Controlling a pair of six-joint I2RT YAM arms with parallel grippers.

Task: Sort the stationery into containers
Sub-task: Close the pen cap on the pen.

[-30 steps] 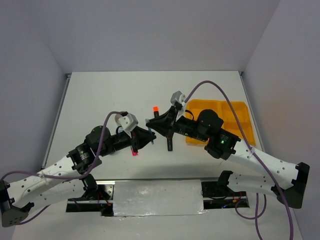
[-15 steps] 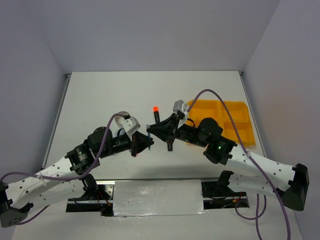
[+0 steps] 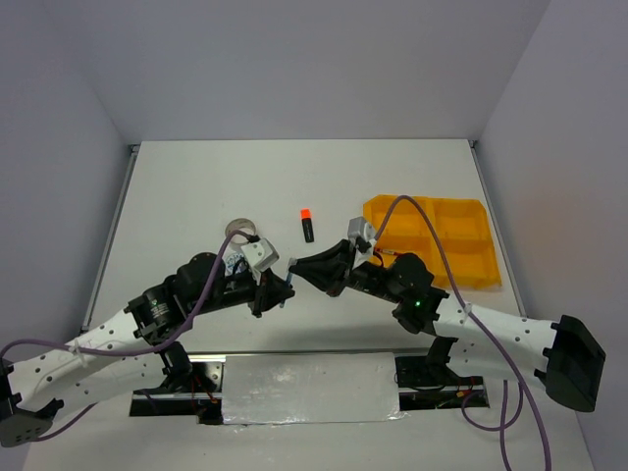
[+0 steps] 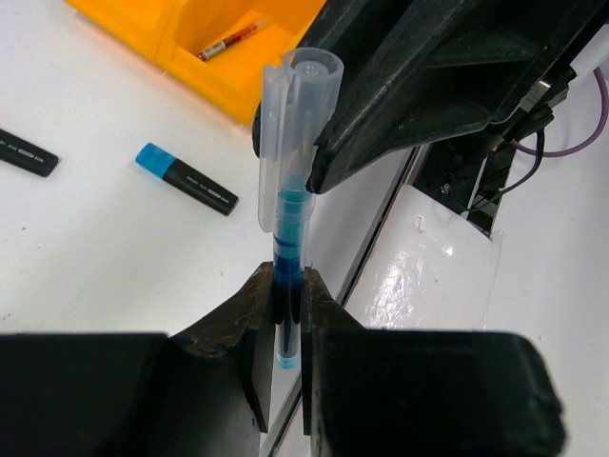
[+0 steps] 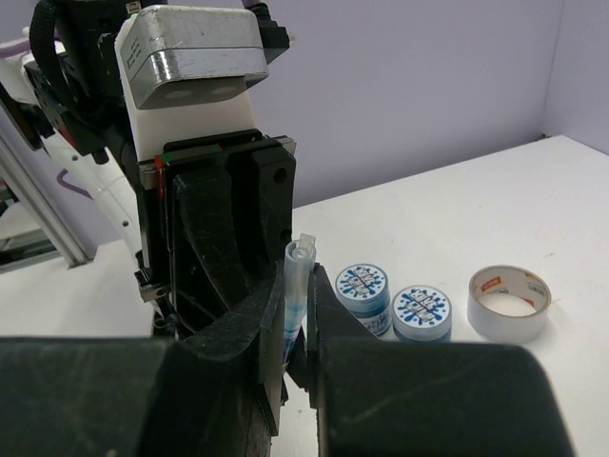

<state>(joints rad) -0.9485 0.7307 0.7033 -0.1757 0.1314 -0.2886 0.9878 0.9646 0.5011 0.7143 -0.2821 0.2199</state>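
Jaws tip-to-tip, both on blue pen (image 4: 288, 224)

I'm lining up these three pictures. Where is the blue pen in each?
Top external: blue pen at centre, where the two arms meet.
Left wrist: pen at centre, upright, its lower end pinched by the left end effector.
Right wrist: pen at lower centre, between the fingers of the right end effector.
Landmarks: tray in top and left wrist; tape ring in top and right wrist.

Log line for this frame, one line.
phase: handover | left claw: shut on blue pen | right claw: shut on blue pen | tray: not reached
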